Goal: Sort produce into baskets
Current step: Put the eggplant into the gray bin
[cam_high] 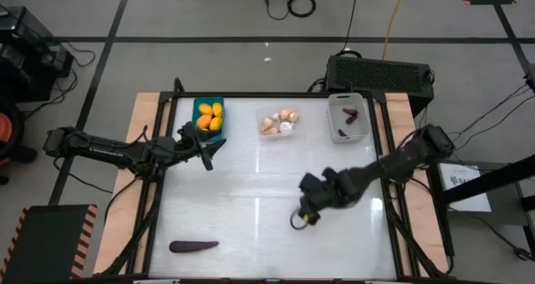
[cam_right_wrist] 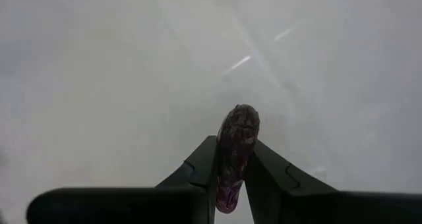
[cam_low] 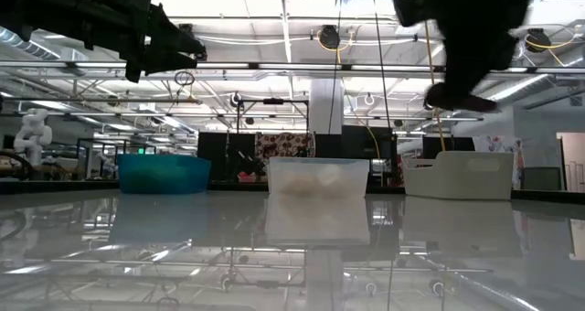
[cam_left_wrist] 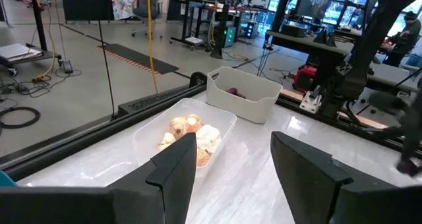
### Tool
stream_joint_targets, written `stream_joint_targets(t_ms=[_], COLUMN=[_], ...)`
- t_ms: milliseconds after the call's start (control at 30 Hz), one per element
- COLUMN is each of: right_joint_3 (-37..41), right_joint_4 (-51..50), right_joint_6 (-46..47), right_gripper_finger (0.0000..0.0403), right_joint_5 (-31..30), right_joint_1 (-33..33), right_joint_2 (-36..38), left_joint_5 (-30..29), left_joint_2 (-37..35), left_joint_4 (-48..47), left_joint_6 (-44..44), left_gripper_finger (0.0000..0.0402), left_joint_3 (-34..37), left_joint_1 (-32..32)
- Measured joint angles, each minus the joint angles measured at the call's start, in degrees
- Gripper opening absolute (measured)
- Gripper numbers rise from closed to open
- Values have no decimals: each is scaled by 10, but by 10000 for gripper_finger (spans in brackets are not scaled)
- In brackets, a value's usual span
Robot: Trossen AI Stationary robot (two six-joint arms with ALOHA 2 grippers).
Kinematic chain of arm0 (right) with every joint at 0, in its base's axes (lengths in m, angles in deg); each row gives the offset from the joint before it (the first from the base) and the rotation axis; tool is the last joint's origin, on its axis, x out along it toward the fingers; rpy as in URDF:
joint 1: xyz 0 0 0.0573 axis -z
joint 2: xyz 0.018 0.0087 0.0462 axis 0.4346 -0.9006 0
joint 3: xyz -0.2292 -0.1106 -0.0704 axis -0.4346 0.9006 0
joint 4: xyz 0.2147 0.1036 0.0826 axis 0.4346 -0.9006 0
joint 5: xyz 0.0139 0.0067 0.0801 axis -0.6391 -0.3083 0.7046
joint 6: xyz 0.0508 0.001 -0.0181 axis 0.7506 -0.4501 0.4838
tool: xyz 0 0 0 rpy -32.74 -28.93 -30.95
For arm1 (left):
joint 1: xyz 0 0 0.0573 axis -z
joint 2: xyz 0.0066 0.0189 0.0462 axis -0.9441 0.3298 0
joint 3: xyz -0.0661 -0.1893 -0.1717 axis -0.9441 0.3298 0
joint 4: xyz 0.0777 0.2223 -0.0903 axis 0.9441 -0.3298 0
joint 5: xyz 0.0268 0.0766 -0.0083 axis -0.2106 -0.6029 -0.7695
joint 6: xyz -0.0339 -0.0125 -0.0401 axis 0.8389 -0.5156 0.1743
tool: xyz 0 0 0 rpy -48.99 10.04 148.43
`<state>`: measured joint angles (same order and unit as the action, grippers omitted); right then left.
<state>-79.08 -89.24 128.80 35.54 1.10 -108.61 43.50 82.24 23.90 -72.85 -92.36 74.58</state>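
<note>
The right end effector (cam_right_wrist: 232, 168) is clamped on a small dark purple eggplant piece (cam_right_wrist: 235, 155), which stands between the two dark fingers (cam_right_wrist: 198, 168) and projects past their tips. In the high view this end effector (cam_high: 303, 220) hangs over the middle of the counter (cam_high: 251, 192), toward its front edge and right of centre. In the low view the piece appears as a dark shape under the arm, apparently lifted clear of the surface, though the backlight makes this hard to confirm.

The left end effector (cam_high: 209, 153) waits above the counter near the back-left corner, just in front of the teal bin (cam_high: 209, 117). Its fingers (cam_left_wrist: 175, 171) stand partly apart with nothing between them.

Three bins line the back edge:
- The teal bin, toward the left, holds the yellow-orange ovals (cam_high: 209, 115).
- The clear tray (cam_high: 278, 121), at the middle, holds the pale garlic bulbs (cam_left_wrist: 191, 135).
- The white bin (cam_high: 348, 117), toward the right, holds two small purple pieces (cam_high: 349, 114).

A long purple eggplant (cam_high: 194, 245) lies loose near the front edge, toward the left corner, well apart from both arms.
</note>
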Motion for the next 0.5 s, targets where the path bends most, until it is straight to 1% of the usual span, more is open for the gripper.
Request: stream_joint_targets(t_ms=[200, 500], right_joint_3=[-69, -148], right_joint_4=[-67, -115], right_joint_6=[-118, -253], right_gripper_finger=[54, 54], right_joint_5=[-10, -5], right_joint_1=[87, 222], right_joint_2=[0, 0], left_joint_5=[0, 0], left_joint_2=[0, 0], left_joint_4=[0, 0], left_joint_6=[0, 0], left_gripper_finger=[203, 203], left_joint_3=[0, 0], left_joint_1=[0, 0])
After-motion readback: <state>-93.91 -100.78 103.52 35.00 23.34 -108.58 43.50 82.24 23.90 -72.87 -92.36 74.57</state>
